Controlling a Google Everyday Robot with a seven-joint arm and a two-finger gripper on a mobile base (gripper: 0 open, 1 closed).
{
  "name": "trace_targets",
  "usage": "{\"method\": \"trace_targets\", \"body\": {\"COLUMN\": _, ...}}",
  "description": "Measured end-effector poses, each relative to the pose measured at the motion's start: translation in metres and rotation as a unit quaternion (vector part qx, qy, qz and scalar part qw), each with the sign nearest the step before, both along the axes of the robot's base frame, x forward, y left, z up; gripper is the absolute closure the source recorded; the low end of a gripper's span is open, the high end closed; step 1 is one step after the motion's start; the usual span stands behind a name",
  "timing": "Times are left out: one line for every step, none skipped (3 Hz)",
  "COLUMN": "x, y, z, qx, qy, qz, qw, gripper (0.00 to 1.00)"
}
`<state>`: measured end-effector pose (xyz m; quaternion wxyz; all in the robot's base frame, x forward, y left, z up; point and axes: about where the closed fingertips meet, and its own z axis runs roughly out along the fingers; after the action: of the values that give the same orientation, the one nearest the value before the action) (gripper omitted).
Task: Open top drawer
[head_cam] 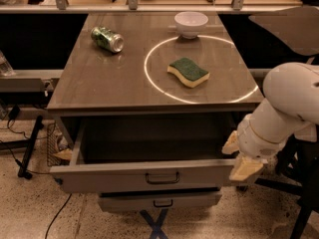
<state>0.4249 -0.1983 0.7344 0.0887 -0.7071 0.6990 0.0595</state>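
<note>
The top drawer [124,176] stands pulled out toward the near side from under the table [99,83], its deep grey box open to view and its dark handle [162,177] at the centre of the front. Below it sits a narrower drawer front [159,201], closed. The gripper [237,157] hangs just beside the drawer's right near corner, on a white arm [289,108] coming in from the right. On the table, a green can [107,39] lies on its side far left, a white bowl [191,23] stands at the far edge, and a green-and-yellow sponge [188,72] lies inside a white ring [145,68].
</note>
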Motion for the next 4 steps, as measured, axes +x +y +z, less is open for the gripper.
{"method": "trace_targets", "body": {"x": 0.005, "y": 0.017, "z": 0.001, "qx": 0.007, "qy": -0.001, "qz": 0.016, "qw": 0.9998, "gripper": 0.71}}
{"method": "trace_targets", "body": {"x": 0.021, "y": 0.028, "z": 0.006, "qx": 0.007, "qy": -0.014, "qz": 0.031, "qw": 0.9994, "gripper": 0.94}}
{"method": "trace_targets", "body": {"x": 0.041, "y": 0.041, "z": 0.004, "qx": 0.006, "qy": -0.026, "qz": 0.05, "qw": 0.9984, "gripper": 1.0}}
{"method": "trace_targets", "body": {"x": 0.056, "y": 0.055, "z": -0.008, "qx": 0.006, "qy": -0.03, "qz": 0.059, "qw": 0.9978, "gripper": 1.0}}
